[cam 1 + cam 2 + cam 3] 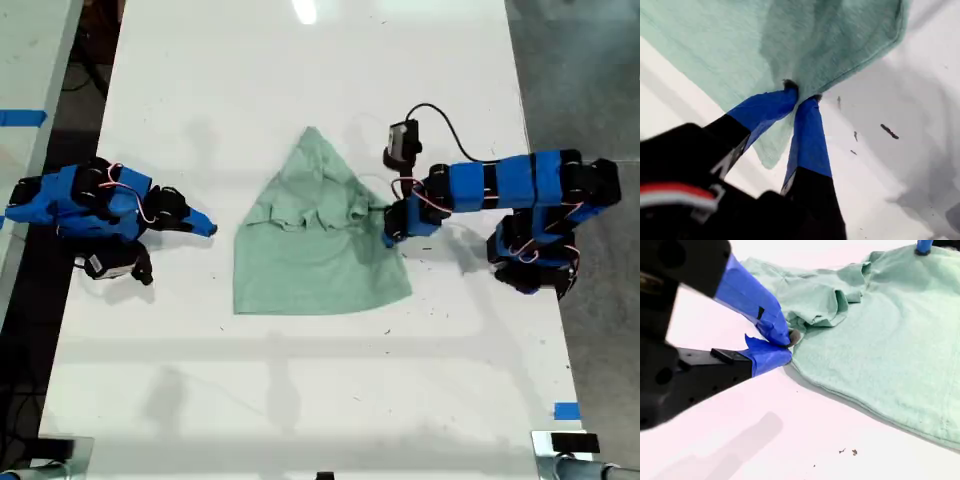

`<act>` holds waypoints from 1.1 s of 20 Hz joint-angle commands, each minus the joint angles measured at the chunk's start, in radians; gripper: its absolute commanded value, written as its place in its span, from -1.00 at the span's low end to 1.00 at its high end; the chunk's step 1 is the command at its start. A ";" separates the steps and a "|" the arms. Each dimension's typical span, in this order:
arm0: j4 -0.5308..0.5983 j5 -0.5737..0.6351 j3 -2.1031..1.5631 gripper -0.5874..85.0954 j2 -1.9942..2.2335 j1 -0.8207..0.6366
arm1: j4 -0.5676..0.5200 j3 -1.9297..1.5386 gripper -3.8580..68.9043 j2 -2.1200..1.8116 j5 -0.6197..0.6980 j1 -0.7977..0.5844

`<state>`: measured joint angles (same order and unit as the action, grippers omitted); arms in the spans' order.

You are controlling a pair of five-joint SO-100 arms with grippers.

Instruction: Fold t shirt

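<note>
White tabletop [300, 400] with the t shirt [320, 255] mid-table, bunched and half folded: my first gripper [801, 95] is pinched onto its edge, my second gripper [785, 346] nearly closed on nothing just beside it; light, limp, non-fragile cloth, so grab hems or corners.

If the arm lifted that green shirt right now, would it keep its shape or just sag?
The t shirt would probably sag: it already lies bunched and wrinkled. Where my first gripper pinches its edge, the cloth drapes softly around it. It looks thin, so likely light.
</note>
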<state>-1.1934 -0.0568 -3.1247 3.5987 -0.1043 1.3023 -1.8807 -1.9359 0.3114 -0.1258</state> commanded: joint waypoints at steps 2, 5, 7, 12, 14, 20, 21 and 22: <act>0.020 0.005 0.018 -0.99 0.006 0.005 | 0.066 0.420 -0.83 0.176 0.094 0.009; 0.020 0.005 0.018 -0.99 0.006 0.006 | 0.072 0.732 -0.83 0.456 0.138 0.046; 0.020 0.005 0.018 -0.99 0.006 0.006 | 0.058 0.897 -0.83 0.634 0.160 0.066; 0.020 0.005 0.018 -0.99 0.006 0.011 | -0.052 1.022 -0.81 0.908 0.173 0.086; 0.020 0.006 0.018 -0.99 0.006 0.012 | -0.084 1.020 -0.52 0.954 0.172 0.092; 0.020 0.005 0.018 -0.99 0.006 0.005 | 0.149 0.940 -0.39 0.689 0.198 0.072; 0.020 0.005 0.018 -0.99 0.006 0.002 | 0.204 0.857 -0.49 0.589 0.199 0.049; 0.020 0.005 0.018 -0.99 0.006 -0.005 | 0.224 0.738 -0.61 0.477 0.210 0.023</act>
<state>-1.1934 -0.0568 -3.1247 3.5987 -0.1043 1.4711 -1.0201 -1.2026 0.5031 -0.0568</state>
